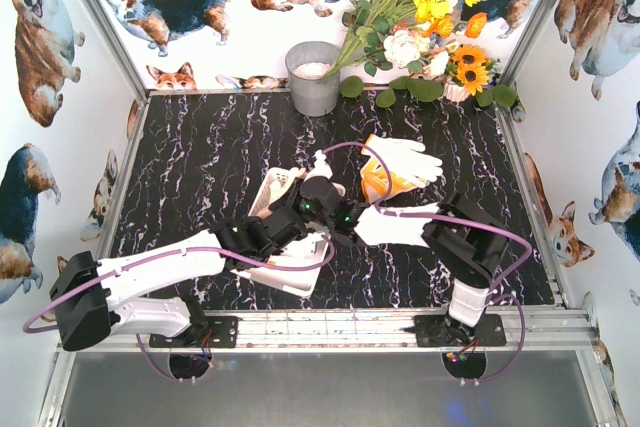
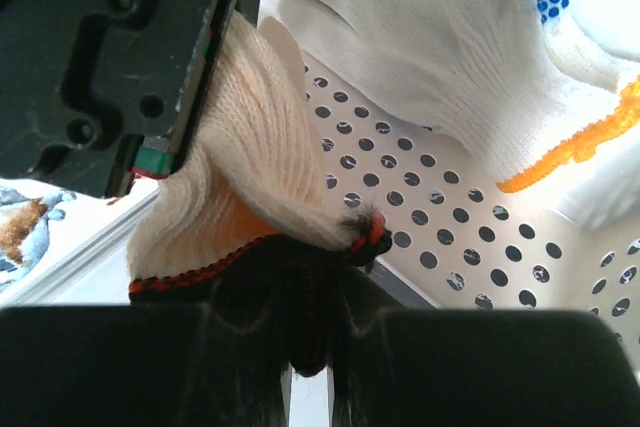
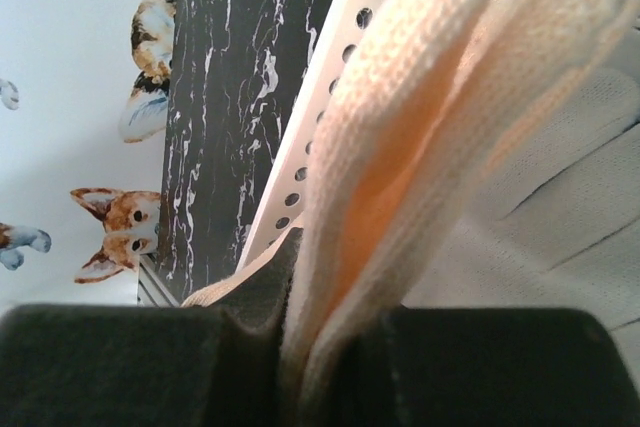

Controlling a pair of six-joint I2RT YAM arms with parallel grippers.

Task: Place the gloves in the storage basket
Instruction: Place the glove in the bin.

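**Desk**, black marble pattern: carries everything listed.

**Storage basket**, white, perforated, at frame centre of the top view under the left arm. Being light, it may be dragged or tipped by a sideways pull on the cloth.

**Loose gloves**, right of centre, not yet binned.

**Cream glove**, red-trimmed, held at the basket. An uneven release may leave it stretched or draped over the rim.

**Left tool** and **right tool**: both narrow and clamped on this glove, where knit may be snagged.
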